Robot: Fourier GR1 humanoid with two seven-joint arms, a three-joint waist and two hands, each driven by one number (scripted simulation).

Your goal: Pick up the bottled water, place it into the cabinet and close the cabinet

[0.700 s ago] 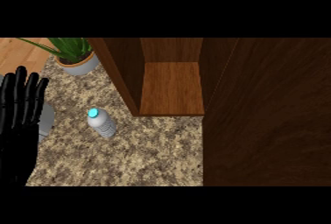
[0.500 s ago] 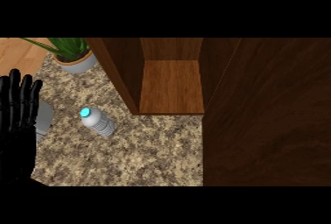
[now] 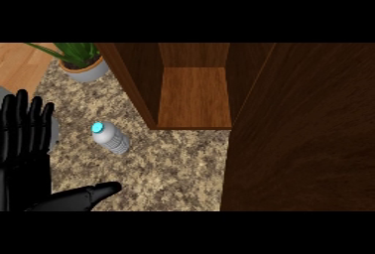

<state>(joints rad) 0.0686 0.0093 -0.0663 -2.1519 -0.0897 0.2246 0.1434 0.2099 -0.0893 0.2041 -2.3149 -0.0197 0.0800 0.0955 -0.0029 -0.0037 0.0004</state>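
Black robot hand (image 3: 23,158) (thumb newly visible)

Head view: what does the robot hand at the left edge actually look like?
The left robot hand is plain black all over with a slight sheen. Its fingers are slim with rounded tips, and the thumb is thicker and tapers to a blunt end. No cables or markings show. The right robot hand is out of view.
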